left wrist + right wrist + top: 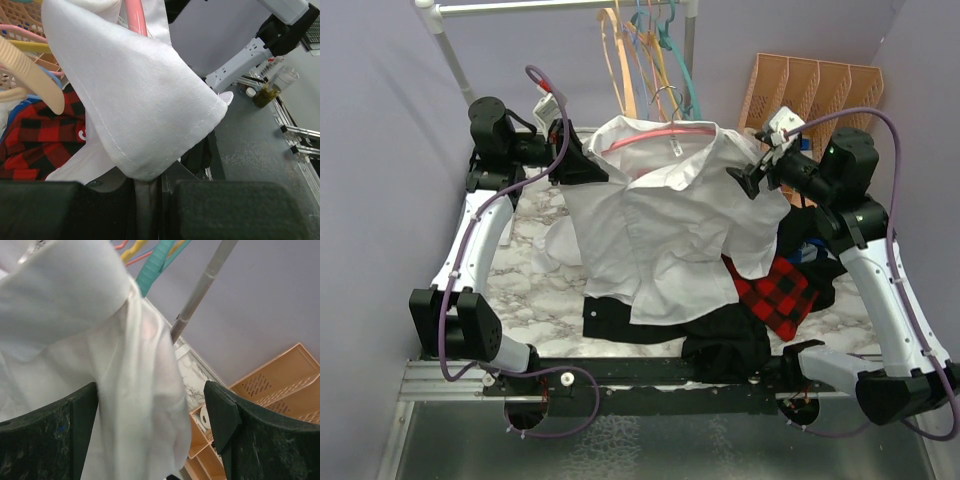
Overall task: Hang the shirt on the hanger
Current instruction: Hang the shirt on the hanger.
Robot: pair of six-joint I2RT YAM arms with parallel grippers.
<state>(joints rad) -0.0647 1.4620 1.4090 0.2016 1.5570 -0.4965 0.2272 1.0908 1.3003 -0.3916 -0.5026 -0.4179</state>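
The white shirt (660,215) hangs lifted above the marble worktop (525,295), between the two arms, its collar at the top and its tails draping down onto a black garment (725,345) at the near edge. The pink hanger (655,133) sits inside the collar, with a curve of its pink arm showing above the neckline and its metal hook (665,98) rising behind. The left end effector (582,165) is clenched on the shirt at that side's shoulder; in the left wrist view a fold of white fabric runs down into the narrow gap between the black fingers (225,210), with the pink hanger's arm just behind the cloth. The right end effector (748,180) is at the opposite shoulder, released: in its wrist view the two dark fingers (225,415) stand wide apart with white cloth hanging loosely between them, unpinched. A red-and-black plaid shirt (775,292) lies on the worktop under the right arm. Behind, peach-orange (615,60) and teal (678,45) hangers hang from a rail (550,7), and an orange organiser (810,85) stands in the far right corner.
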